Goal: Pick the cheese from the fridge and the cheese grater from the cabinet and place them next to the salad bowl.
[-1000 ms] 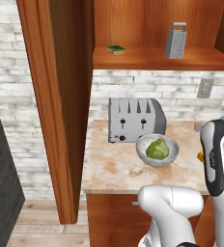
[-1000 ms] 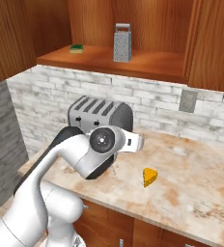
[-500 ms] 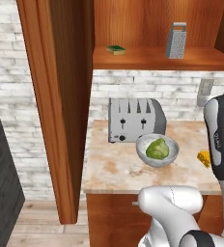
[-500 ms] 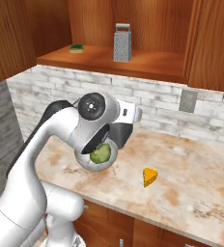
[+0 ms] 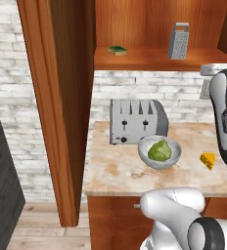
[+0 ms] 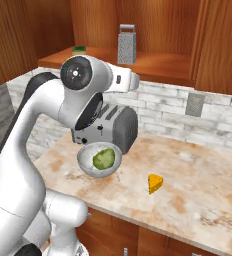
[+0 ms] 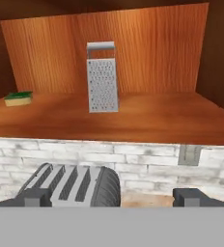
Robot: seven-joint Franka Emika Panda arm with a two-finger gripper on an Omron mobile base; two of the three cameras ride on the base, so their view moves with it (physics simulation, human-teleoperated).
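The gripper (image 7: pixel 112 197) is facing the open cabinet (image 7: pixel 133 58) with its fingers spread wide and gripping nothing, while the cheese grater (image 7: pixel 102 77) is standing upright on the shelf and the cheese (image 6: pixel 155 183) is lying on the counter (image 6: pixel 198 195) right of the salad bowl (image 6: pixel 100 160).

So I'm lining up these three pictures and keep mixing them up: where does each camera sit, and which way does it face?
Left base view: behind the arm on its left, looking forward and down at the toaster and salad bowl; the white arm rises at lower right.
Right base view: behind on the right, over the same counter; the arm rises at lower left.
Hand view: on the hand, facing the cheese grater on the cabinet shelf; open dark fingertips at the bottom.
Both base views share the bowl, toaster and cheese.
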